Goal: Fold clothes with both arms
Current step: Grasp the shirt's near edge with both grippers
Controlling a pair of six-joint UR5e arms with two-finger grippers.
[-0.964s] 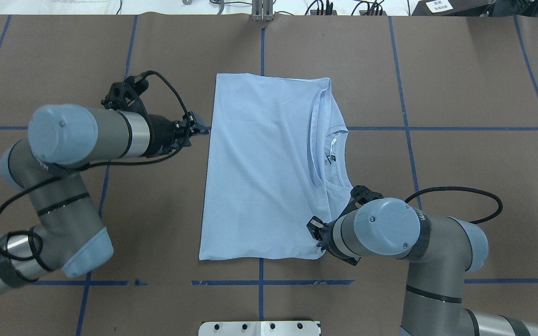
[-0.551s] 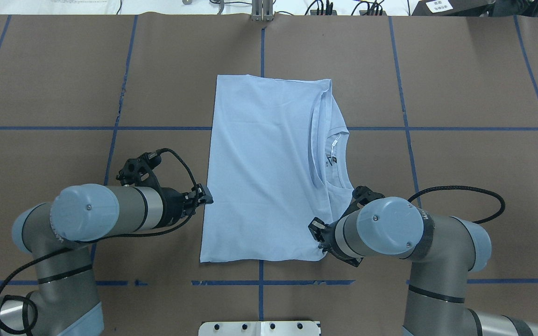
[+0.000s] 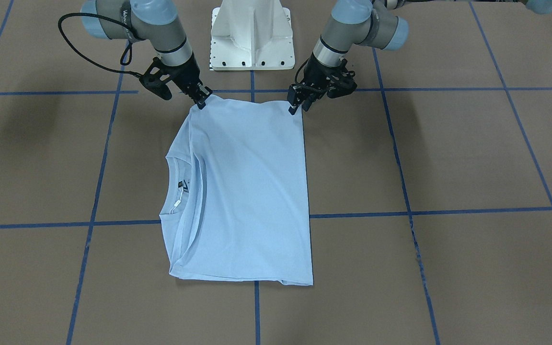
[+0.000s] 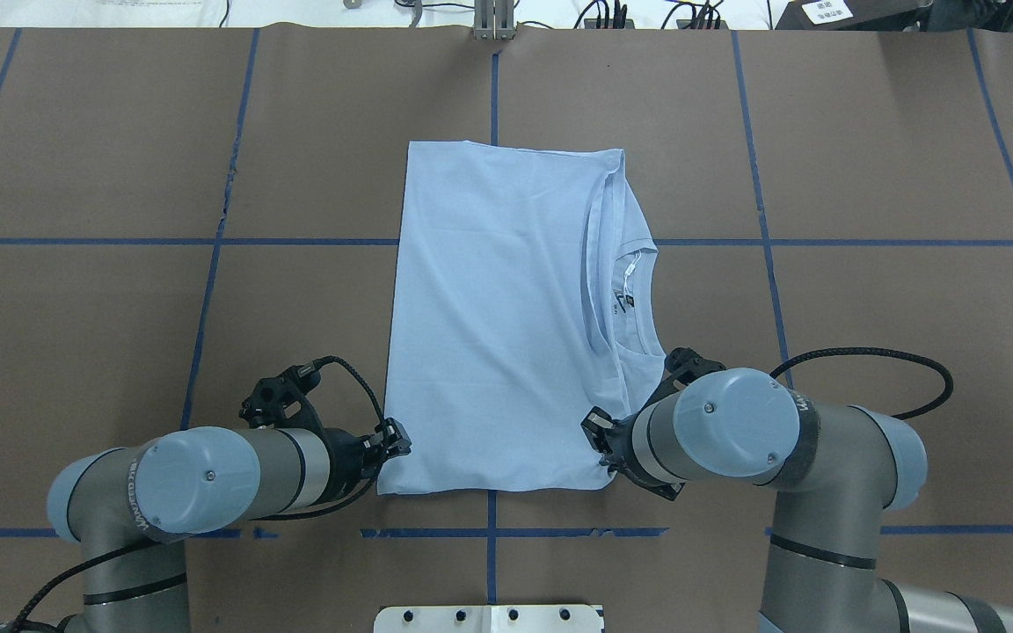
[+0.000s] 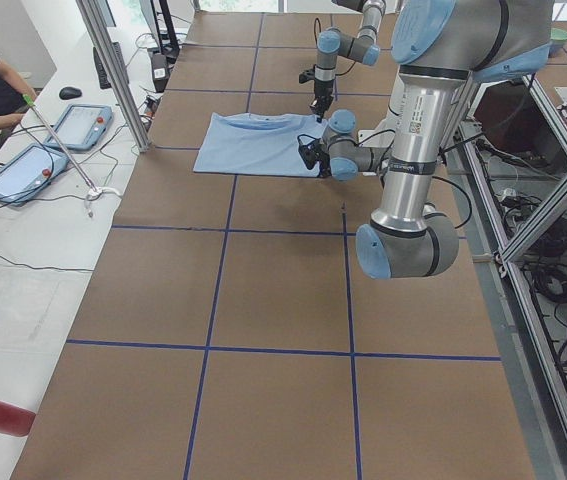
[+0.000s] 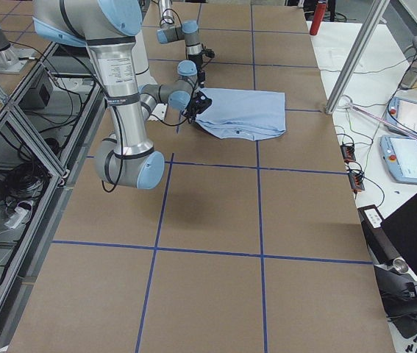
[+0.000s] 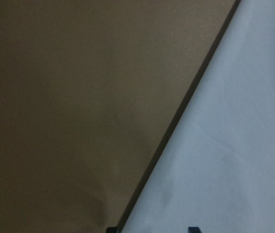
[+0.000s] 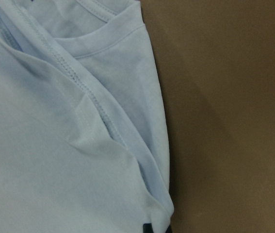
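Left gripper [image 4: 394, 437] has travelled down the shirt's [image 4: 498, 308] side to its robot-side corner, fingers apart astride the edge. Right gripper [image 4: 599, 437] unmoved, clamped on the other near corner. Shirt lies folded flat mid-table, nearer the far edge. Judged light, limp, liable to sag: take both corners. Table [image 4: 867, 158] brown, matt, blue-taped; white bench [image 5: 23, 290] along its far edge.

The left arm [image 4: 207, 479] has swung back toward the robot along the left edge of the T-shirt [image 4: 498, 308]. A second ago the left gripper [image 4: 397, 438] pointed at that edge around the far-middle of the shirt, then lower down. Now it sits at the near left corner, and the arm's elbow has drawn in to the table's near side.
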